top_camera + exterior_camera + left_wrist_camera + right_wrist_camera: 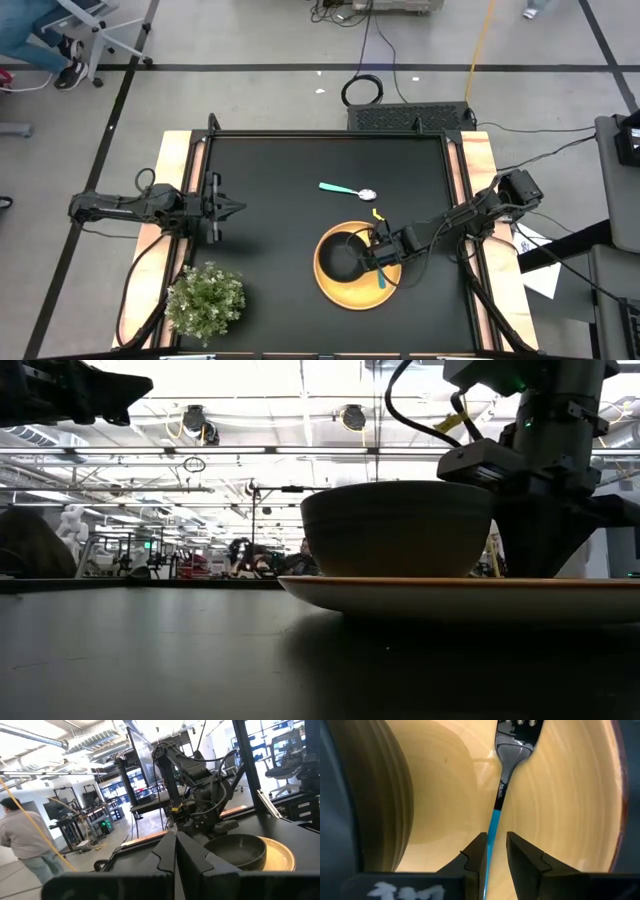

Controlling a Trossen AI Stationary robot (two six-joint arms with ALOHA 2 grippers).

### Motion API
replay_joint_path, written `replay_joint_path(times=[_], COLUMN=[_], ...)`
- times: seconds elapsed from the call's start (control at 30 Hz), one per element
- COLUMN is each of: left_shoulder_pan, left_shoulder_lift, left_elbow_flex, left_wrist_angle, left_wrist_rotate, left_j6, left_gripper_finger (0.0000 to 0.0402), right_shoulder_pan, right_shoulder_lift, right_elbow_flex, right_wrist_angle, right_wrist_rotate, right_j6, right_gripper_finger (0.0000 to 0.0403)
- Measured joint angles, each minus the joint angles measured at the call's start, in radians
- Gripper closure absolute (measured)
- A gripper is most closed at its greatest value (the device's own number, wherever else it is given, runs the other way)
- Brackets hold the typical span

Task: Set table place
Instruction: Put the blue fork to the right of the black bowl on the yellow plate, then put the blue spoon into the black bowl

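Straddling the teal handle of the fork [501, 790], the right gripper [495, 851] sits low over the yellow plate [335, 286], its fingers [475, 852] narrowly parted with the handle running between them. Whether they already pinch the handle or only flank it cannot be told; it looks like a light grip at most. The fork lies flat on the plate beside the black bowl [345, 255], which stands inside the plate toward the desk's [270, 180] middle. The plate itself rests in the right half of the desk, closer to the near edge. The teal-handled spoon [346, 189] lies apart on the bare desk, between the plate and the far edge.

The fork should be light, stiff and thin, and its smooth handle will likely slip or pivot if pinched off centre. A hold across the coloured handle, about where the fingers now stand, seems best, since the metal neck is narrower and slicker. The glazed plate gives little friction, so the fork may skate sideways, and the bowl stands close enough to be nudged.

The left gripper [228, 209] waits near the left edge, fingers closed on nothing, with the potted plant [205, 298] at the near left corner.
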Motion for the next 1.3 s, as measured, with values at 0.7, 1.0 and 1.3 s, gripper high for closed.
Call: replay_joint_path(times=[0.7,1.0,1.3], left_shoulder_pan=[0.000,0.000,0.000], left_shoulder_lift=[0.000,0.000,0.000], left_elbow_flex=[0.000,0.000,0.000], left_wrist_angle=[0.000,0.000,0.000], left_wrist_rotate=[0.002,0.002,0.002], left_j6=[0.000,0.000,0.000], left_gripper_finger=[0.0382,0.0382,0.0382], right_shoulder_pan=[-0.013,-0.019,-0.019], right_shoulder_lift=[-0.102,-0.102,-0.102], right_elbow_flex=[0.002,0.002,0.002], right_wrist_angle=[-0.105,-0.101,-0.099], right_wrist_rotate=[0.135,0.138,0.160], right_j6=[-0.033,-0.076,-0.139], right_gripper_finger=[0.0339,0.0358,0.0401])
